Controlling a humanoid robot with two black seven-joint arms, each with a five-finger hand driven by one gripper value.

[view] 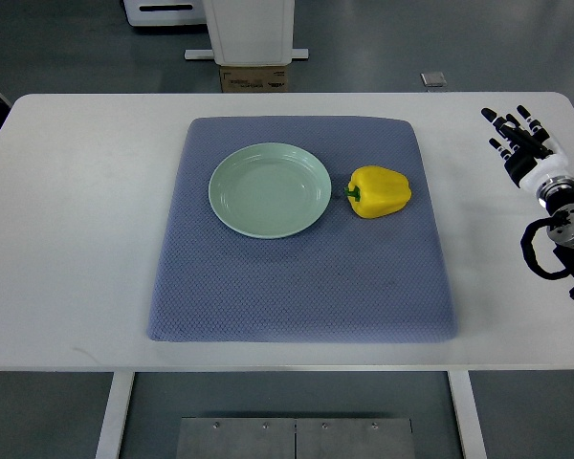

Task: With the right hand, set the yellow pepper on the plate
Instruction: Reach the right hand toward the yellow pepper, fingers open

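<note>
Yellow pepper [380,192] lies on its side on the blue-grey mat [297,287], just right of the pale green plate [269,189] and close to its rim without clearly touching it; the green stem points left toward the plate. The plate sits a little left of the mat's middle, toward the far side, and holds nothing. The mat covers the centre of the white table [67,239].

From the one top view, the right hand [518,140] shows at the far right of the table, well apart from the pepper, off the mat, with its dark fingers spread and empty. Its wrist and cabling trail off the right edge. No left arm shows anywhere.

By the look of it the task is at its very start: the reach toward the pepper is the step in hand, and nothing has been grasped. The next move calls for carrying the hand left over the mat's right edge, lowering it around the pepper's broad body, and closing the fingers. After that only a short lift and shift left is needed to clear the rim.
</note>
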